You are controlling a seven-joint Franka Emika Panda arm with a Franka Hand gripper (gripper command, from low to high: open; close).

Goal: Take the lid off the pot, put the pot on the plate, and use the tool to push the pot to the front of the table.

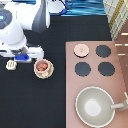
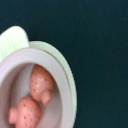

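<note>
The pale-pink pot [image 1: 43, 66] stands uncovered on the tan plate [image 1: 44, 75] at the exterior view's left; its rim [image 2: 15, 62] shows at the wrist view's lower left, with two pink speckled pieces [image 2: 41, 85] inside and the plate's edge [image 2: 69, 95] beside it. The lid [image 1: 81, 49] lies on the stove's top-left burner. The cream spatula [image 1: 11, 64] rests on the black table [image 1: 30, 105] left of the plate. My gripper [image 1: 22, 57] hangs between the spatula and the pot, just up-left of the pot.
The pinkish stove panel [image 1: 120, 65] with three uncovered black burners [image 1: 103, 51] takes up the right. A large grey-beige sink basin with a tap sits at the bottom right. The robot's white arm [image 1: 25, 22] covers the top left.
</note>
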